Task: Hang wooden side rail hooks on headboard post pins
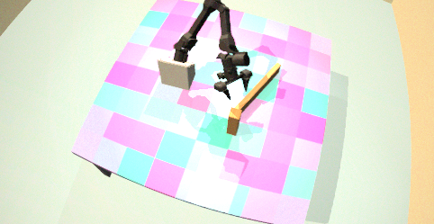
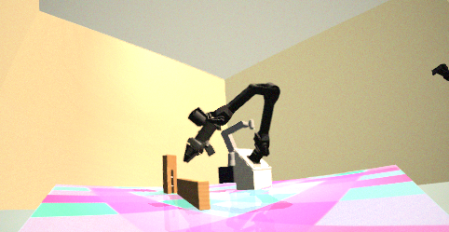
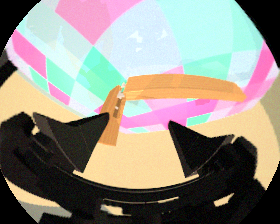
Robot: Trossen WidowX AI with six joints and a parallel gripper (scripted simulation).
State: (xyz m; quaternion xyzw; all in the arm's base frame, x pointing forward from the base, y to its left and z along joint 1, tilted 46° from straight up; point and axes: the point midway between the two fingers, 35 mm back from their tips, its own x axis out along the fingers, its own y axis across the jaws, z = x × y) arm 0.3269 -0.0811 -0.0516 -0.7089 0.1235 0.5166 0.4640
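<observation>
The wooden headboard post (image 1: pixel 233 122) (image 2: pixel 167 176) (image 3: pixel 109 136) stands upright on the table, with a dark slot in the side facing the rail. The wooden side rail (image 1: pixel 258 87) (image 2: pixel 192 194) (image 3: pixel 186 88) lies on its narrow edge. One end is close beside the post and its far end is on the table. Small steel-coloured parts (image 3: pixel 122 92) show between rail end and post; whether the hooks sit on the pins cannot be told. My gripper (image 1: pixel 238 94) (image 2: pixel 199 157) (image 3: pixel 140 119) is open and empty, above the table near the post end of the rail, touching neither.
The arm's pale base block (image 1: pixel 176 74) (image 2: pixel 253 178) stands on the checked table (image 1: pixel 131 134) (image 2: pixel 303 216). A grey jointed object (image 2: pixel 230 139) and a black box (image 2: pixel 226 174) show beside the base. Another black thing (image 2: pixel 441 71) is at the far right of the exterior view.
</observation>
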